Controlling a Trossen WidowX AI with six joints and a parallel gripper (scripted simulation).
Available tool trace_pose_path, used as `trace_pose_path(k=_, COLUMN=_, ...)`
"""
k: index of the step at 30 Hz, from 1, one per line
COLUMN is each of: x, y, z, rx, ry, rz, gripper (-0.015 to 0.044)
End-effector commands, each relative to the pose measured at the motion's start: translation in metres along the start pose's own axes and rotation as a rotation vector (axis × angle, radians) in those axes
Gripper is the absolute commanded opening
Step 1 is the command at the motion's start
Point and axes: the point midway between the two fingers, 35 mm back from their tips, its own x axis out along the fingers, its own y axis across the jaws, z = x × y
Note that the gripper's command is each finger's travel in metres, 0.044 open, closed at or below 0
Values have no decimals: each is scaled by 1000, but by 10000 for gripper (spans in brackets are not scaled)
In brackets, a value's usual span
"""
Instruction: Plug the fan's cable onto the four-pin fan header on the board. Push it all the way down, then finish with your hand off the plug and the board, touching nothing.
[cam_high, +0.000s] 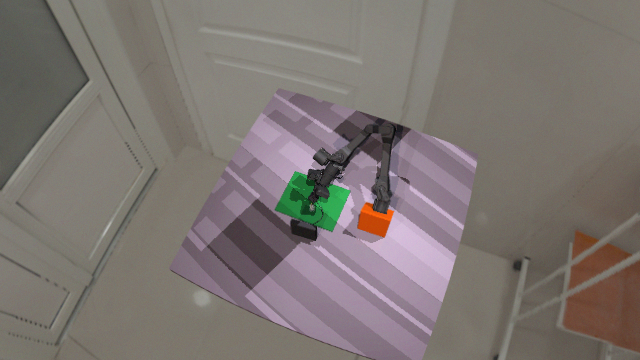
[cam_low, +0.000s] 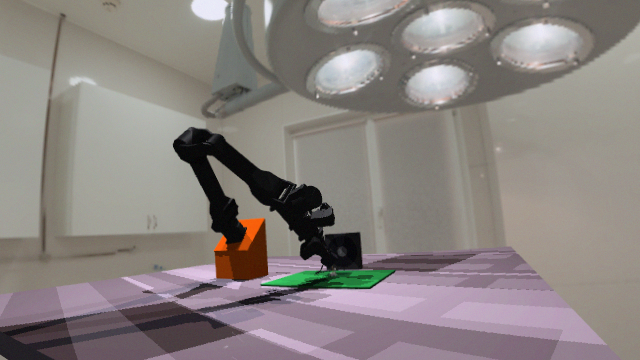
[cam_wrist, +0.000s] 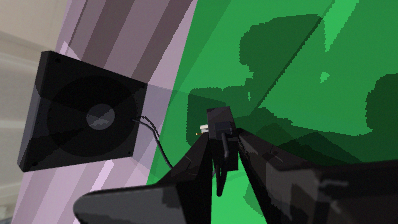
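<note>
Gripper (cam_high: 312, 199) (cam_low: 330, 265) (cam_wrist: 222, 135) pinches black cable plug (cam_wrist: 220, 120) low over green circuit board (cam_high: 332, 202) (cam_low: 370, 279) (cam_wrist: 295, 55), probably to keep it aligned for pressing; pale fan header (cam_high: 312, 207) (cam_low: 333, 273) (cam_wrist: 203, 129) on board, mostly hidden behind plug, so seating unclear; cable (cam_high: 322, 216) (cam_wrist: 159, 145) runs slack to black fan (cam_high: 304, 230) (cam_low: 344, 250) (cam_wrist: 90, 112), upright beside board, likely leaving plug free to move; no container holds parts.

Clinical or operating-type room: large multi-lens surgical lamp (cam_low: 380, 95) hanging overhead, white wall cabinets (cam_low: 135, 165) lining one side.
</note>
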Motion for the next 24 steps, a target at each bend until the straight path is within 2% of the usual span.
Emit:
trace_pose_path(k=1, x=-1, y=0, z=1, rx=-8, ry=-39, rz=6, gripper=0)
trace_pose_path(k=24, x=-6, y=-6, z=0, rx=-59, ry=-256, rz=6, gripper=0)
